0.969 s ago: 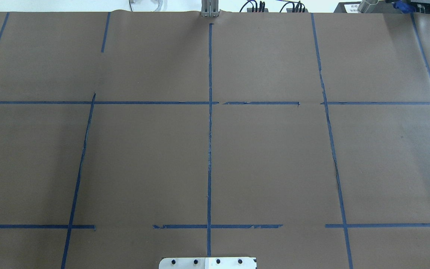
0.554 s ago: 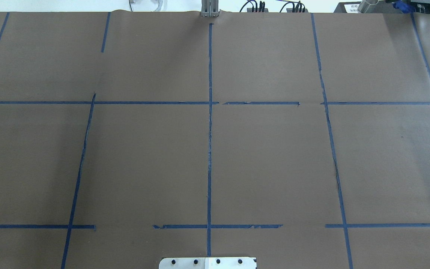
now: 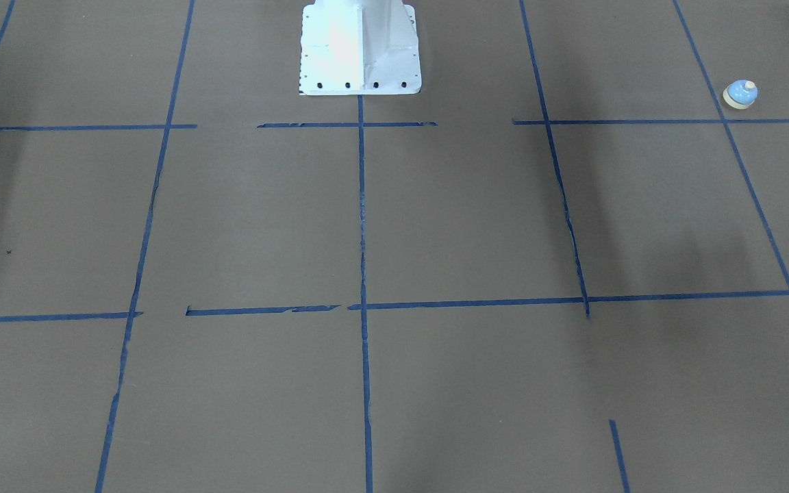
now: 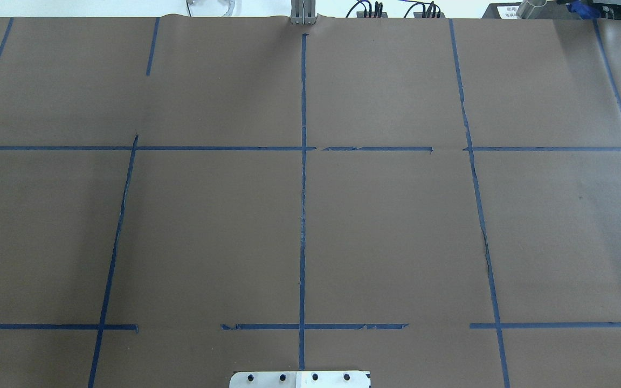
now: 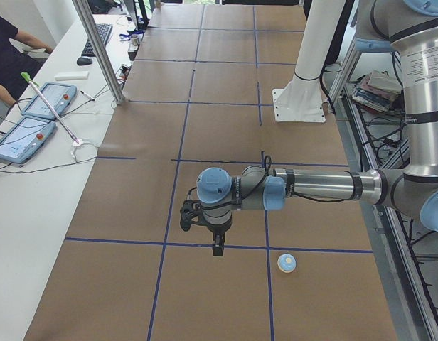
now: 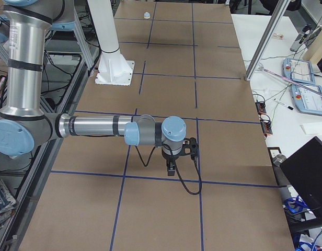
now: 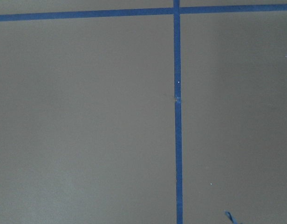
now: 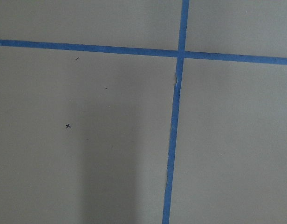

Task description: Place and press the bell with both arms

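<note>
While upright on the table (image 3: pixel 477 219), the bell (image 3: pixel 740 94) beside blue tape (image 3: pixel 700 65).

My table (image 4: pixel 397 242) wears brown paper gridded with blue tape (image 4: pixel 303 215). A white pedestal (image 3: pixel 359 48) stands bolted at its near edge; 2 tablets (image 5: pixel 50 99) lie on the white bench (image 5: pixel 34 213) at the far side.

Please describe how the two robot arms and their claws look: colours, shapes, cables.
Both the left arm and right arm are silver-grey tubes with rounded joints and light-blue caps. Each ends in a small black claw: left claw, right claw. A black cable loops beside the right wrist.
</note>
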`<state>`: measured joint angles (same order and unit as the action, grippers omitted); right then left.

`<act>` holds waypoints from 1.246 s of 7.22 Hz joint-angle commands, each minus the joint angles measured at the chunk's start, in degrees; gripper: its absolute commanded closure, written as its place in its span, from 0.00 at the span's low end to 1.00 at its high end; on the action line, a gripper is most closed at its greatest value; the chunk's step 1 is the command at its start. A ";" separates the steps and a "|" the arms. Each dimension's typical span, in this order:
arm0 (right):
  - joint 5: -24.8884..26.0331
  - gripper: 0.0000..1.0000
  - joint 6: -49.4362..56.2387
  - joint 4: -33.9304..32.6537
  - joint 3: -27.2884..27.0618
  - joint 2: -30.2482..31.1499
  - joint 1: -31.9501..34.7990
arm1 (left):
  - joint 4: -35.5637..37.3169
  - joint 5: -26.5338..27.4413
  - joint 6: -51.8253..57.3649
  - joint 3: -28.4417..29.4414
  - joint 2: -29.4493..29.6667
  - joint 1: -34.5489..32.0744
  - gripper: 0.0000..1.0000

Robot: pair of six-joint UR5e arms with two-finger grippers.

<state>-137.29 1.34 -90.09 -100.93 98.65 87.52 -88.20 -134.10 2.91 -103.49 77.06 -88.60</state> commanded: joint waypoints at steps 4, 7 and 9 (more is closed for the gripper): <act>-0.17 0.00 0.07 0.00 0.12 -0.04 -0.33 | -0.57 -0.37 -0.45 0.05 -0.59 1.50 0.00; -0.17 0.00 -0.02 0.09 -0.06 0.05 -1.30 | -6.07 -3.26 0.08 0.04 -0.68 1.84 0.00; -0.17 0.00 -0.10 0.00 -0.06 0.05 -1.47 | -13.98 -4.59 -4.97 0.04 -1.03 8.32 0.00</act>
<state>-137.45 1.30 -90.06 -100.98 98.70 86.18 -97.45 -138.18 1.47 -103.46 76.15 -83.65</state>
